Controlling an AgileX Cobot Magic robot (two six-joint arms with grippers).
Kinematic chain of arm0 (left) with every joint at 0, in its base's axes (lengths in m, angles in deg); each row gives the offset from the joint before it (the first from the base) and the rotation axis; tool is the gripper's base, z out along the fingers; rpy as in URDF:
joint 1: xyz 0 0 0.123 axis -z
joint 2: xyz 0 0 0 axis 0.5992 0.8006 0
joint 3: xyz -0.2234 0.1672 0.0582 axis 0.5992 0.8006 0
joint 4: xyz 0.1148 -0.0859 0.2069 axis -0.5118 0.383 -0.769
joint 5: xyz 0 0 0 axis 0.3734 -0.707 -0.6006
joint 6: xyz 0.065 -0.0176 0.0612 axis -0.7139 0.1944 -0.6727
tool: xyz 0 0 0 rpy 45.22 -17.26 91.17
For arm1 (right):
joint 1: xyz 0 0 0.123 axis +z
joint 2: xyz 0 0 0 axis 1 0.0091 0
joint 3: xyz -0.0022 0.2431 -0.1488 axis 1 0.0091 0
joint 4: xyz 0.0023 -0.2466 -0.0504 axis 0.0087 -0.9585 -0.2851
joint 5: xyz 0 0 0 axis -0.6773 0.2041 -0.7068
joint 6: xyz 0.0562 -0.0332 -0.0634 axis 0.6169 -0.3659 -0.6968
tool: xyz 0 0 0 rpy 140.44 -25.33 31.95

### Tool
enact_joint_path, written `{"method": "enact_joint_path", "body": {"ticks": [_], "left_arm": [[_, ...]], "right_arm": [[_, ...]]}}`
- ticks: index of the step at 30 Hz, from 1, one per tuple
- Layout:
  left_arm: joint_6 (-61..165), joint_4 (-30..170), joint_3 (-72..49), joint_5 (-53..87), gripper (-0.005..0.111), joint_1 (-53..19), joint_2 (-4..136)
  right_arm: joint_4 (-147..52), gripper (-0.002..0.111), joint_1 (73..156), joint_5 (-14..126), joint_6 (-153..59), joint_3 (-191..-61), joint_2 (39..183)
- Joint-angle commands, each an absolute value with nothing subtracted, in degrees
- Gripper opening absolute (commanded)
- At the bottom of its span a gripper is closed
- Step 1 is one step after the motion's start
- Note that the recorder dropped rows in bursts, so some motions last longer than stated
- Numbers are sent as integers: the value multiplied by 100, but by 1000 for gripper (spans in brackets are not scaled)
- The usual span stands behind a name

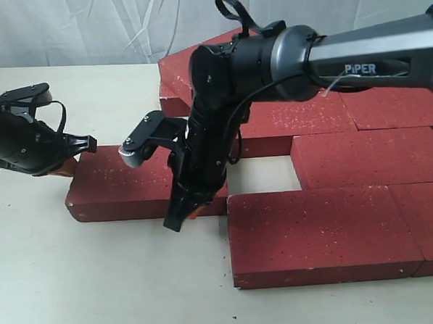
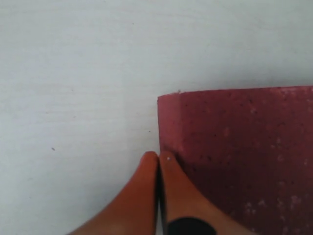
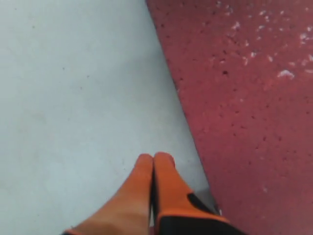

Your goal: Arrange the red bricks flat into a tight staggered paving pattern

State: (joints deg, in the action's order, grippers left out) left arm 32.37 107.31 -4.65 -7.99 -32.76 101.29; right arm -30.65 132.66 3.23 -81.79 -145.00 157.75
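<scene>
Only one readable mark: "PiPER" in white lettering, lowercase i, printed along the side of the grey tubular forearm link of the right arm (image 1: 385, 48), seen in the exterior view. Neither wrist view carries any legible text, number or label.

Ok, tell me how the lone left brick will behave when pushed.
The brick is thick and lies flat, so it likely slides stiffly without tipping. It looks dense, probably heavy for its size. Its grainy surface should drag somewhat on the table.
</scene>
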Motion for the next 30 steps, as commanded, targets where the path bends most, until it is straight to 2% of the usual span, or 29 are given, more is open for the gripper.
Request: {"method": "enact_joint_path", "body": {"ticks": [1,10,23,30], "left_arm": [[3216,10767,-447,-855,0,-3270,10159],[3219,10767,-447,-844,0,-3270,10159],[3177,10767,-447,-843,0,-3270,10159],[3176,10838,-447,-904,0,-3260,10159]], "right_arm": [[-3308,-1,13283,470,-8155,-14490,15952],[-4120,-1,13283,704,-7583,-14490,16012],[-3360,-1,13358,208,-7758,-14490,15568],[-3645,-1,12855,73,-7366,-14490,14978]]}}
